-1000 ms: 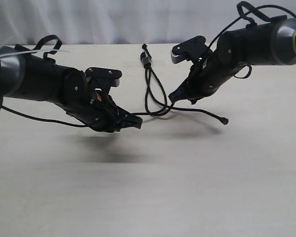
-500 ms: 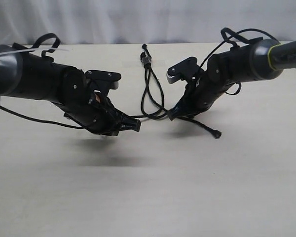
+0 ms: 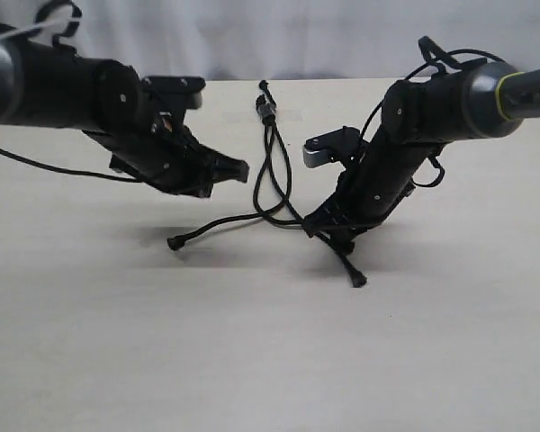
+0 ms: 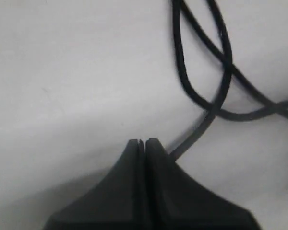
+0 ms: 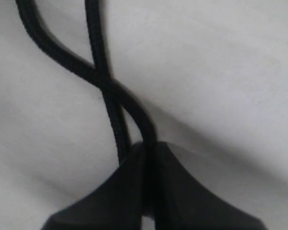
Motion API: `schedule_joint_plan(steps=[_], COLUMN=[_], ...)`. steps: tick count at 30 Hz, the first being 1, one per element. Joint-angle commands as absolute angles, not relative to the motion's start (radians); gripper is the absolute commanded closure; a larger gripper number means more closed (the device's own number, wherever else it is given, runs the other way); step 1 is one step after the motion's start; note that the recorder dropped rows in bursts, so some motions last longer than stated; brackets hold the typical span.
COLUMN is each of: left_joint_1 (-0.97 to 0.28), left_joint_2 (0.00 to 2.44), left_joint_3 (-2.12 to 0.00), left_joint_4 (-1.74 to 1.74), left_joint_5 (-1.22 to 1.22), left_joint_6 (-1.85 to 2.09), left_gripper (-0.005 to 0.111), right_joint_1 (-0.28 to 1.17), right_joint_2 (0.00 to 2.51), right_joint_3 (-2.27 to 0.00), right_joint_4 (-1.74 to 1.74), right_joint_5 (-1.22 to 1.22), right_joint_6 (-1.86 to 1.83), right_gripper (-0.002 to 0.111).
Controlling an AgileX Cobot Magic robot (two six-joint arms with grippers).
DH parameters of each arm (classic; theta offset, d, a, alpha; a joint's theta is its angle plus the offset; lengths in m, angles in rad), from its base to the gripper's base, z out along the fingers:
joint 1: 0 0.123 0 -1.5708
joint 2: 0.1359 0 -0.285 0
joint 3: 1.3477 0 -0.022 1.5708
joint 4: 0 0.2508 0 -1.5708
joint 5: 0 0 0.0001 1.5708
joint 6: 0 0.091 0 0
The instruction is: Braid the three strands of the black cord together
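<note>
The black cord's bound end (image 3: 268,110) lies at the table's far middle, and its three strands run toward the front. One strand (image 3: 218,221) lies loose on the table, its knobby tip (image 3: 173,243) pointing left. My left gripper (image 3: 240,169) hovers above it, shut and empty; in the left wrist view the gripper (image 4: 145,142) has a strand (image 4: 201,128) passing beneath it. My right gripper (image 3: 318,225) is low and shut on a second strand (image 5: 143,122), whose tip (image 3: 358,282) trails toward the front. The third strand (image 3: 272,171) loops between the arms.
The pale table (image 3: 252,360) stretches out in front of both arms. A white backdrop (image 3: 252,36) stands behind the far edge. Glossy cables (image 3: 36,162) hang off both arms.
My left gripper let go of its strand and rose up and back; that strand dropped to the table with its tip to the left. My right gripper moved down and forward with its strand.
</note>
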State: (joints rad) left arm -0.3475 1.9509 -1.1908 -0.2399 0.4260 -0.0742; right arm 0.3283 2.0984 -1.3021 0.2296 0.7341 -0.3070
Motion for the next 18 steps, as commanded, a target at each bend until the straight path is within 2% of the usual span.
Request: schedule_joint_plan(steps=[1,9,14,18], left_joint_1=[-0.369,-0.377,-0.456,-0.471], left_joint_2=[2.061,2.089,2.089,2.089], left_joint_3=[-1.200,-1.200,-1.200,-1.200], left_joint_4=[-0.327,-0.389,-0.407,-0.495], left_joint_5=[0.461,0.553,0.623,0.613], left_joint_6=[-0.080,-0.078,-0.078,-0.075], left_gripper=[0.107,0.107,0.107,0.107], right_joint_1=[0.327,0.327,0.327,0.327], right_joint_2=[2.116,2.114,2.091,2.082], right_joint_3=[-1.284,-1.241,-1.185,-1.169], right_joint_4=[0.301,0.347,0.432,0.475], right_joint_5=[0.839,0.857,0.856,0.835], right_joint_6=[-0.332,-0.341,-0.372,-0.390], right_gripper=[0.104,0.104,0.104,0.104])
